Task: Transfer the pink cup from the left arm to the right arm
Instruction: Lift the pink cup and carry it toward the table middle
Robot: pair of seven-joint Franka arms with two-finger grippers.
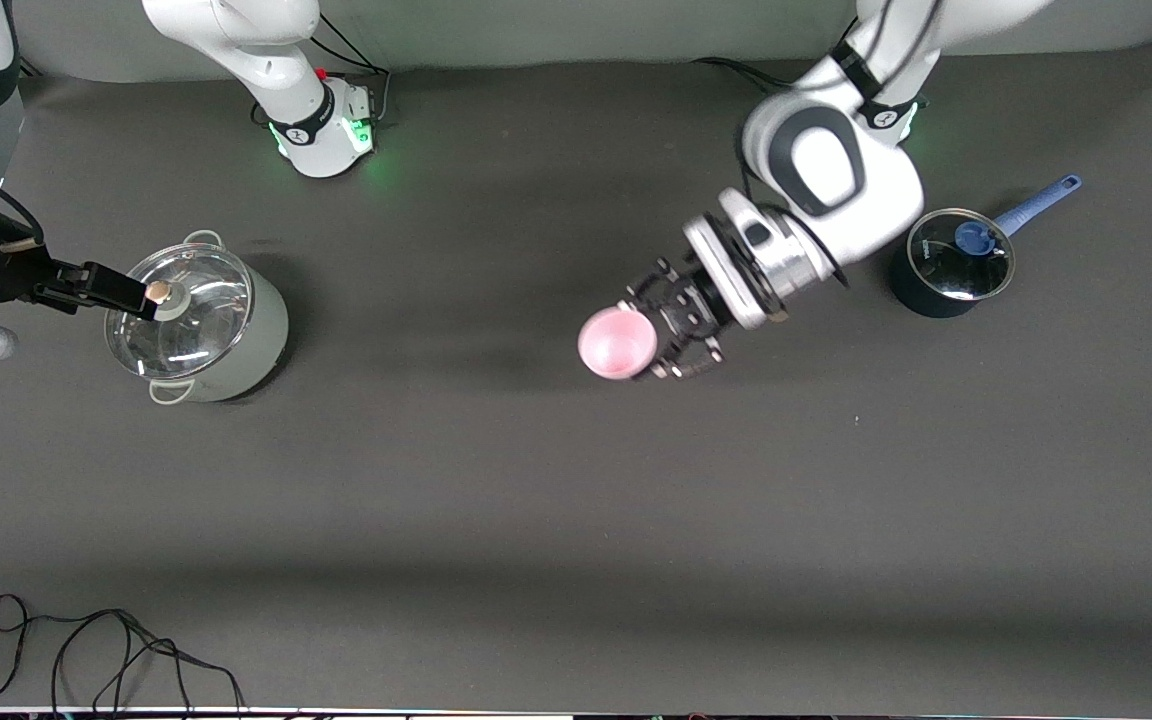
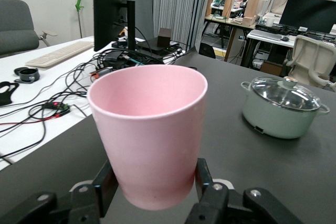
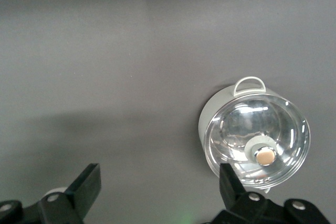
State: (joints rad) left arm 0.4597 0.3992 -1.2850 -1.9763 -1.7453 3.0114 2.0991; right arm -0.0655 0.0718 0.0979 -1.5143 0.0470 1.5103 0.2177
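Handover is pending: the left pincer [image 1: 658, 338] is clamped low on the small pale pink plastic cup [image 1: 617, 342], held above mid-worktop [image 1: 576, 500]. The right pincer [image 1: 141, 293], fingers apart, hangs empty over the pale green lidded pot [image 1: 198, 320], and should probably grip the cup's free upper wall before the left lets go.

white arms [image 1: 836, 170] w/ black joint caps, silver wrists.
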